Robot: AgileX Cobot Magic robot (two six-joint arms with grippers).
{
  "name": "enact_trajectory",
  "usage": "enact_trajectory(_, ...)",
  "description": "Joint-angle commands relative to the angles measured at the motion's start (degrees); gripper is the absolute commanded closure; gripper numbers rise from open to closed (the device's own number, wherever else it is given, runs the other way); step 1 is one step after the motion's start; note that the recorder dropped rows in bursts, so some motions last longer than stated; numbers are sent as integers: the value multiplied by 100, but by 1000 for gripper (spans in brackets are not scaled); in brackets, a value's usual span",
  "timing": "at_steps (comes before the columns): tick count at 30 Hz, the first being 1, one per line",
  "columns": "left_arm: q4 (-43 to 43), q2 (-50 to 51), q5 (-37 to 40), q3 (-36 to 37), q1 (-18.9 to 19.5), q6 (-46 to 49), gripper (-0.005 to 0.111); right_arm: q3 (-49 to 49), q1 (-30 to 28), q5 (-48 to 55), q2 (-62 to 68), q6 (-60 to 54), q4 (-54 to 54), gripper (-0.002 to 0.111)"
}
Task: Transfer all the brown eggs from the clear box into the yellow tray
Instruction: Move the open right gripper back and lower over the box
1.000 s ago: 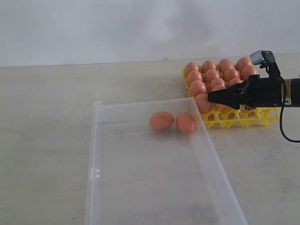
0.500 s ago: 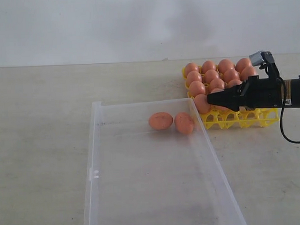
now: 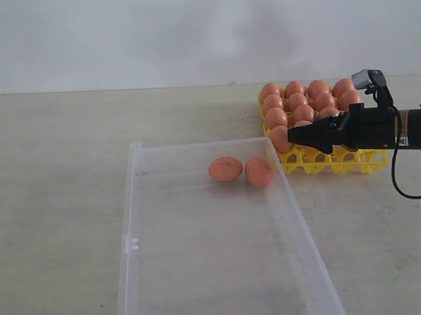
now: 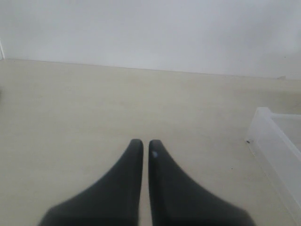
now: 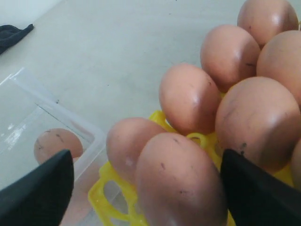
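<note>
The right claw (image 3: 294, 136) is reaching in over the yellow tray (image 3: 335, 165) from the tray's right side and is hanging released. In the right wrist view its two black fingers (image 5: 37, 197) are standing wide apart on either side of a brown egg (image 5: 181, 181) that is sitting one cup in from the tray's left edge.

The other brown eggs (image 3: 296, 102) are crowding the tray's far rows, and the black arm is hiding part of the middle ones. The cups along the tray's near edge are showing yellow lattice.

Two more eggs (image 3: 225, 169) (image 3: 259, 172) are lying side by side in the clear box (image 3: 132, 202), just left of the tray. The box's low wall is standing between them and the tray. Its far corner is sitting just beside the tray's left edge.

The left claw (image 4: 142, 147) is hovering over the table (image 3: 59, 170), clenched, with only a thin slit between its tips. A corner of the box is showing ahead of it, and its place relative to the tray cannot be told.
</note>
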Motion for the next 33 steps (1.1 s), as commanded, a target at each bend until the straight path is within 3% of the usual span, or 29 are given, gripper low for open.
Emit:
enact_trajectory(1, -14, -12, -40, 15, 20, 13, 103, -9, 2, 69, -39, -69, 134, 30)
enact_trajectory(14, -14, -12, -40, 15, 20, 13, 103, -9, 2, 44, -386, -799, 1778, 30)
enact_trajectory(19, -14, -12, -40, 15, 20, 13, 103, -9, 2, -795, -650, -807, 1778, 31)
enact_trajectory(21, -14, -12, -40, 15, 20, 13, 103, -9, 72, -831, -934, -796, 1732, 38)
enact_trajectory(23, -14, -12, -40, 15, 20, 13, 103, -9, 228, -831, -1333, -813, 1374, 53)
enact_trajectory(28, -14, -12, -40, 15, 20, 13, 103, -9, 1084, 581, -2301, -547, 2, 108)
enact_trajectory(32, -14, -12, -40, 15, 20, 13, 103, -9, 2242, 2701, -2802, 314, -1782, 109)
enact_trajectory(33, -14, -12, -40, 15, 20, 13, 103, 21, 2571, 3183, -2841, 548, -1782, 109)
